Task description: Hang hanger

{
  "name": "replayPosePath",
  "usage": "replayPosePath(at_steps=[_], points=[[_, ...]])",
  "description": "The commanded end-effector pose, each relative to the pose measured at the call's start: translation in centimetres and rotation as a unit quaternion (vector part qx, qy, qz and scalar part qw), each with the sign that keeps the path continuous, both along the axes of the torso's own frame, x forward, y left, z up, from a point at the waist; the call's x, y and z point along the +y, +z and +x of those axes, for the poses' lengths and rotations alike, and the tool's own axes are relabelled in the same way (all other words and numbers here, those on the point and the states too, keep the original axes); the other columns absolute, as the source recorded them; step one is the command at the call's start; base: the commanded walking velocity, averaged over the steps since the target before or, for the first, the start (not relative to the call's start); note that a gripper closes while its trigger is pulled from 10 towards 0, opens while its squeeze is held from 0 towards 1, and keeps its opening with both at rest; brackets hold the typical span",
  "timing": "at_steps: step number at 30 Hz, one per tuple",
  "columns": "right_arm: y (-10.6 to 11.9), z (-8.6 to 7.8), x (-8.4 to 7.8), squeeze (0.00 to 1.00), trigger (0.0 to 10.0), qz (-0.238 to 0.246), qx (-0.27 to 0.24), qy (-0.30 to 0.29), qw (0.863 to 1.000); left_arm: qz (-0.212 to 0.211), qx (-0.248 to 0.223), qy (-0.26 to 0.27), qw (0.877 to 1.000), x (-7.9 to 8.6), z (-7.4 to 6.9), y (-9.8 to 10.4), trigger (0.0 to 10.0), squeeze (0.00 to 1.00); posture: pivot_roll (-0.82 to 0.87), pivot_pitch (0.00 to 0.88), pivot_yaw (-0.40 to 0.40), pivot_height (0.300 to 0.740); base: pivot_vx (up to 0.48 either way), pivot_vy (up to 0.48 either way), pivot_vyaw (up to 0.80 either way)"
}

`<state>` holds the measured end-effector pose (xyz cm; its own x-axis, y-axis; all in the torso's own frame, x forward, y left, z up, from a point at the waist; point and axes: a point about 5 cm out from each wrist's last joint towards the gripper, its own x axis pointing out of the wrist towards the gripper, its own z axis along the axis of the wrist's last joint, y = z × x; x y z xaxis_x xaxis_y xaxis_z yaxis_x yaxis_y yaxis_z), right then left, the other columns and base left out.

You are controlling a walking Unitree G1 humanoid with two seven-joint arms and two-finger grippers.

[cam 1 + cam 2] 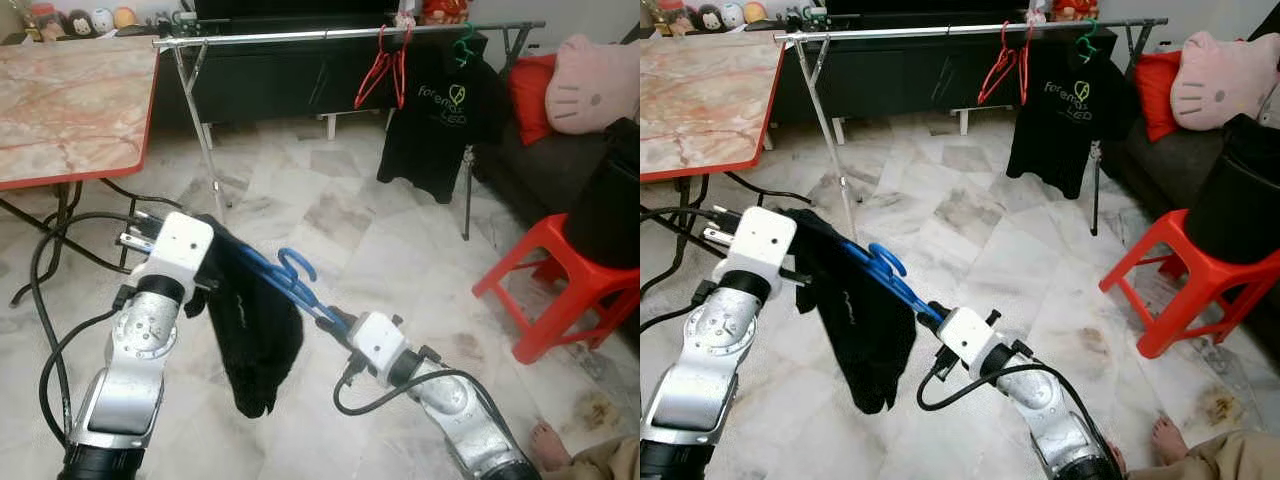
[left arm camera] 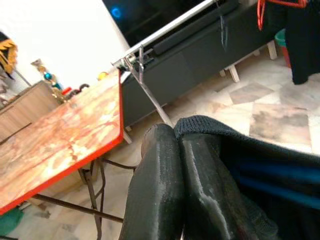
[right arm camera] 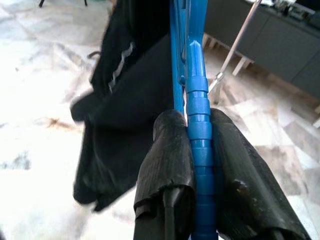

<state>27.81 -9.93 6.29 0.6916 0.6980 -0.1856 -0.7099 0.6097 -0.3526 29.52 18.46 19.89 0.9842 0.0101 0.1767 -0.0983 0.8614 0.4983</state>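
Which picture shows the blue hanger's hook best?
The left eye view: most of the blue hanger shows there, hook curling up. The right eye view matches. The right wrist view shows only its bar, pinched in the right gripper. The left wrist view shows just blue slivers.

The black garment [image 1: 250,330] covers only the blue hanger's left end, leaving its hook and most of its bars showing. The left gripper [image 2: 176,150] hides whatever cloth it pinches (its fingertips sit closed together). A person's bare foot [image 1: 548,446] is cut off at the frame's edge.
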Motion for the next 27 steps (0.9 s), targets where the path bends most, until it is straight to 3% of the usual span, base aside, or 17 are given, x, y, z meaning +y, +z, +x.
replayPosePath(at_steps=[1,9,12,18,22,25,27], points=[[-0.4,-0.5,-0.2,0.0,0.0,-0.008,0.014,0.025,1.0,0.01,-0.018,0.014,1.0,0.3,0.2,0.8,0.0,0.0,0.0,0.067,-0.027,0.74,0.0,0.0,0.0],[0.3,-2.7,-0.5,0.0,0.0,0.022,0.061,0.137,0.988,0.03,0.016,0.028,0.999,0.8,0.3,-0.8,0.0,0.0,-0.01,0.066,-0.022,0.74,0.0,0.0,0.0],[1.1,-3.6,-0.1,0.0,0.0,0.068,0.091,0.176,0.978,0.041,0.046,0.044,0.997,1.1,0.3,-2.1,0.0,0.0,-0.01,0.065,-0.021,0.74,0.0,0.0,0.0],[1.9,-4.3,0.2,0.0,0.0,0.101,0.117,0.21,0.965,0.055,0.088,0.06,0.993,1.9,0.0,-4.4,0.0,0.0,0.0,0.062,-0.015,0.74,0.0,0.0,0.0],[2.6,-3.9,0.0,0.0,0.0,0.112,0.109,0.203,0.967,0.058,0.103,0.086,0.989,3.0,-0.5,-5.4,0.0,0.0,0.0,0.062,-0.015,0.74,0.0,0.0,0.0],[2.6,-3.6,-0.4,0.0,0.0,0.103,0.105,0.192,0.97,0.053,0.107,0.104,0.987,3.6,-0.7,-5.7,0.0,0.0,0.0,0.062,-0.015,0.74,0.0,0.0,0.0],[2.3,-3.6,-1.4,0.0,0.0,0.071,0.108,0.189,0.973,0.051,0.109,0.13,0.984,4.7,-0.9,-6.0,0.0,0.0,0.0,0.055,-0.014,0.74,0.0,0.0,0.0]])
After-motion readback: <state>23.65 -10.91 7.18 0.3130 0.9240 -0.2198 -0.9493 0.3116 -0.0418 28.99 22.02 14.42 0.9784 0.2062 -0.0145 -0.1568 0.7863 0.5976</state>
